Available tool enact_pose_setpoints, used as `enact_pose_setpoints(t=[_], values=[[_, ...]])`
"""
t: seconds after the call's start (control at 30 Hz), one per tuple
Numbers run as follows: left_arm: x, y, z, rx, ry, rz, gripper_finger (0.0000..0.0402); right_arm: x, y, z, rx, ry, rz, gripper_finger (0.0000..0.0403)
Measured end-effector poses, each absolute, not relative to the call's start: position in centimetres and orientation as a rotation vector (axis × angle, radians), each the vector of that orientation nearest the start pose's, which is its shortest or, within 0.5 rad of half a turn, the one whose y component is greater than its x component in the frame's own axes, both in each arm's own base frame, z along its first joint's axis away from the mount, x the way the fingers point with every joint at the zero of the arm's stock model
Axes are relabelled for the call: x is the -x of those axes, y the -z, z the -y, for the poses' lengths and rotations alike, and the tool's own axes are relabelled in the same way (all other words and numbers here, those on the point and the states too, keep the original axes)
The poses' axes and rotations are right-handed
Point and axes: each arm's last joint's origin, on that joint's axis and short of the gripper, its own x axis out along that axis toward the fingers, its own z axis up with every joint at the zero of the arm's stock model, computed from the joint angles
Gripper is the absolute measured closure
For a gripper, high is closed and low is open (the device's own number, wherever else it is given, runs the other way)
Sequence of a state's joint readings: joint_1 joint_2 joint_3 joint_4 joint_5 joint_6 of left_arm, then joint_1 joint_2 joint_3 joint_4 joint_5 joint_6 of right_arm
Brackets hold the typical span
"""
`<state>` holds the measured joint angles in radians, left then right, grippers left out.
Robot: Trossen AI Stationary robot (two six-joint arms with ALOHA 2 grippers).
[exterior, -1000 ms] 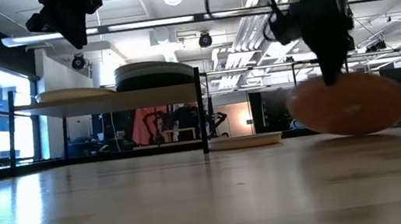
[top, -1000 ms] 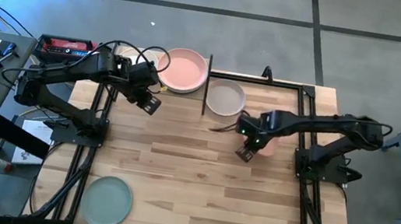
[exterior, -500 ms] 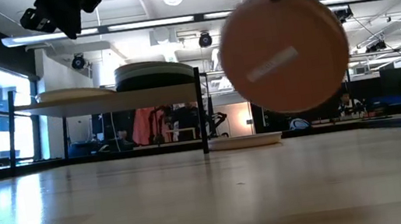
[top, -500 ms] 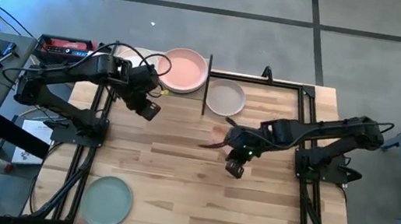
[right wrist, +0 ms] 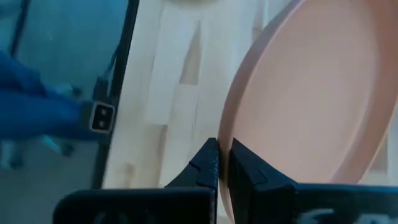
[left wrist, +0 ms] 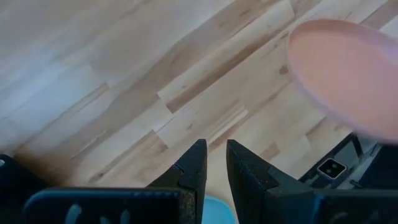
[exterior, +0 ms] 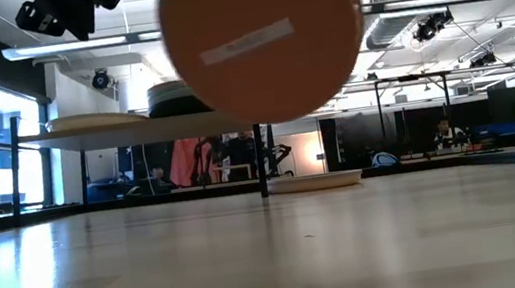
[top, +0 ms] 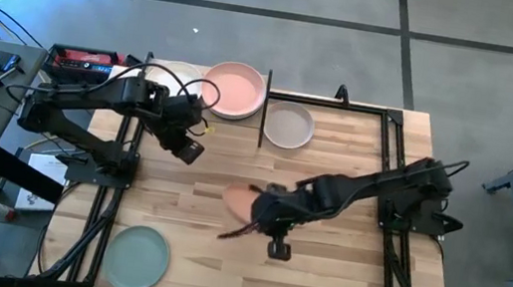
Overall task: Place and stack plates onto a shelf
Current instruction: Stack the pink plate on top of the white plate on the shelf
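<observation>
Carried toward table centre, terracotta plate (top: 240, 202) hangs tilted, rim pinched by right gripper (top: 264, 215).

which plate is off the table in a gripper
The terracotta plate, pinched at its rim by the right gripper and tilted on edge; the other plates lie flat.

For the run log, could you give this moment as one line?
right tool: shut on terracotta plate, airborne, tilted | left tool: empty, near shelf
</observation>
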<state>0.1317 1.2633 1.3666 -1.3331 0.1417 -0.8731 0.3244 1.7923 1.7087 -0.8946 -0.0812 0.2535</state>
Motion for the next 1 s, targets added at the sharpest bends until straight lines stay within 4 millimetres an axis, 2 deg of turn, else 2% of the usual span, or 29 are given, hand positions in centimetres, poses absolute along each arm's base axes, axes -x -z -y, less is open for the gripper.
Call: enact_pose_setpoints(t=[0.27,0.5,0.67,1.0], values=[[-20.9,-34.9,-1.3,0.972,-0.538,-1.163,0.0353,-40.4,-31.7,-13.6,0.155,-0.320,-1.108,0.0403],[-20.9,-34.9,-0.3,1.022,-0.561,-1.172,0.0353,-43.0,-32.0,-13.9,0.253,-0.285,-1.132,0.0403],[-20.9,-34.9,0.4,1.036,-0.562,-1.181,0.0353,-43.4,-31.0,-13.9,0.261,-0.264,-1.122,0.0403],[-21.6,-34.4,1.2,1.036,-0.600,-1.194,0.0353,-43.3,-31.7,-14.1,0.293,-0.227,-1.089,0.0403]])
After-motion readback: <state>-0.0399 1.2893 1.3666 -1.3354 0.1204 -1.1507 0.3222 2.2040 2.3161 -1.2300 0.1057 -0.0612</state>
